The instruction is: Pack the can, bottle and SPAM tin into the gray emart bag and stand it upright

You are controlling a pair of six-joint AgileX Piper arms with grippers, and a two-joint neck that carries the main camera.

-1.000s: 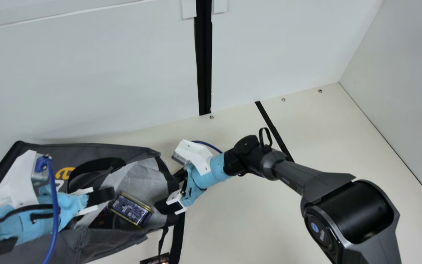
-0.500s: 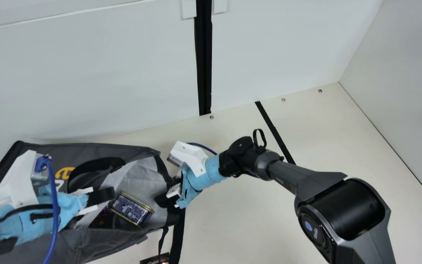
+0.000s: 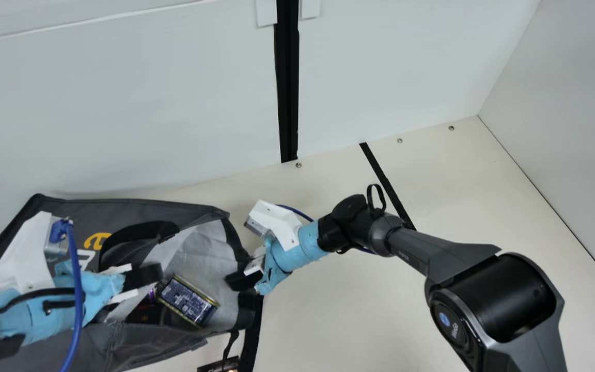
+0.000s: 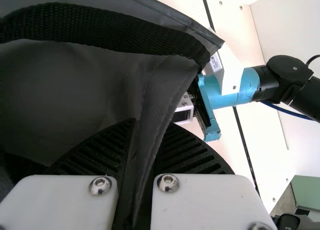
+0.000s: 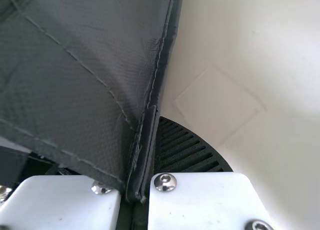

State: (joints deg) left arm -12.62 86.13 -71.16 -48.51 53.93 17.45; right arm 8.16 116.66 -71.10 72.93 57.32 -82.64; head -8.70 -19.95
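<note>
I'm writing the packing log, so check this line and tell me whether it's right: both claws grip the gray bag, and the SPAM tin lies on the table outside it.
Wrong about the tin's place: the main view shows the SPAM tin inside the open gray bag. The left claw and right claw do grip the bag.

Cream table (image 3: pixel 349 320): gray emart bag (image 3: pixel 70 213) lies toward left side, near far edge. Black strip (image 3: pixel 383 175) slants in from far edge.
</note>
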